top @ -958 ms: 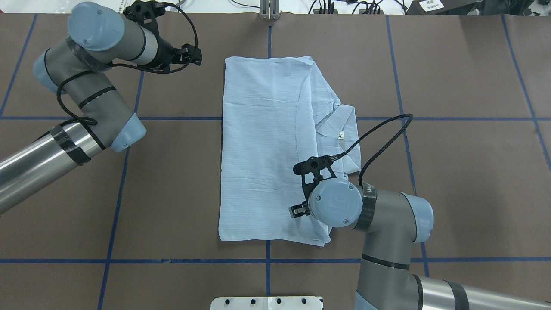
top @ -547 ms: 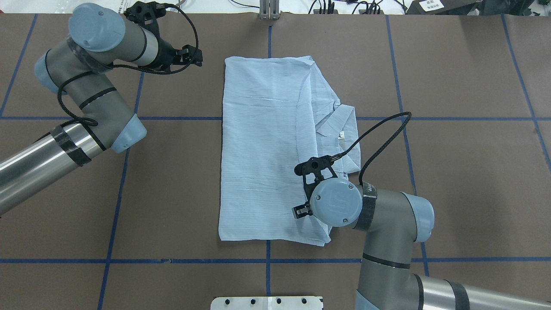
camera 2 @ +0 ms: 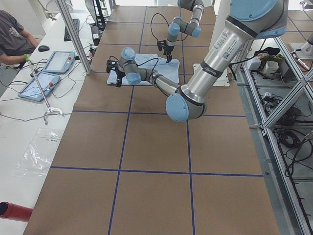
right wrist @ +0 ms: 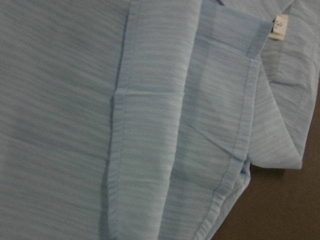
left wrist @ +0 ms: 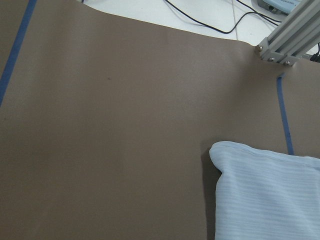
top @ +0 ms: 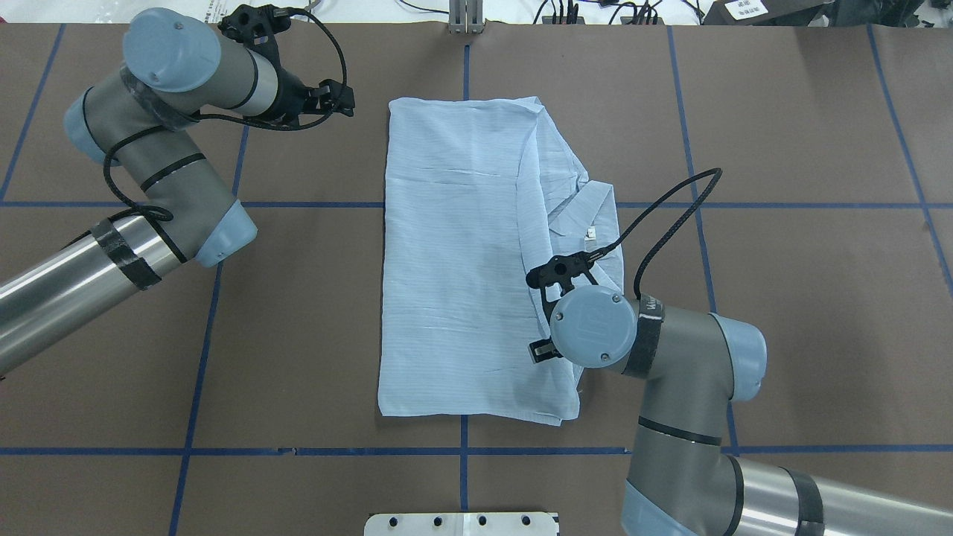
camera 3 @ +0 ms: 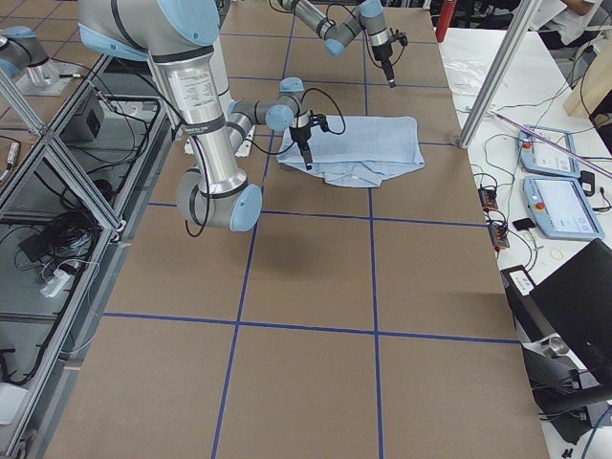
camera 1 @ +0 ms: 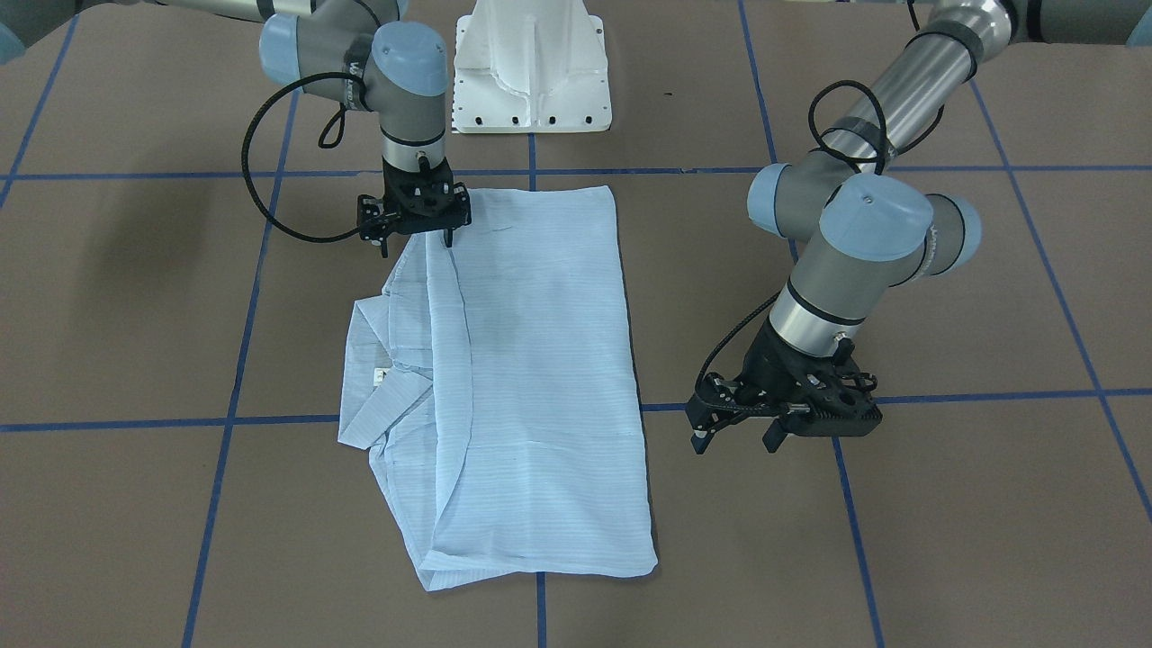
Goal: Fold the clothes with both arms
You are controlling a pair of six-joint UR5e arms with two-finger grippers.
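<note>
The pale-blue striped shirt (top: 454,253) lies folded into a long rectangle on the brown table, its collar (top: 588,216) sticking out on my right side. It also shows in the front view (camera 1: 540,360). My right gripper (camera 1: 414,241) is open and points down over the shirt's near right corner, one fingertip (camera 1: 447,238) above the folded edge and the other off the cloth. The right wrist view is filled with shirt folds (right wrist: 150,125). My left gripper (camera 1: 733,443) is open and empty, above bare table left of the shirt's far corner (left wrist: 260,195).
The white pedestal base (camera 1: 531,72) stands at the table's near edge. An aluminium post (top: 465,18) stands at the far edge behind the shirt. Blue tape lines (top: 298,204) cross the table. An operator's desk with tablets (camera 2: 54,63) lies beyond the far edge.
My right wrist has moved right and a little farther along the shirt's right edge, and its cable loop has risen. My left arm has shifted slightly right.
</note>
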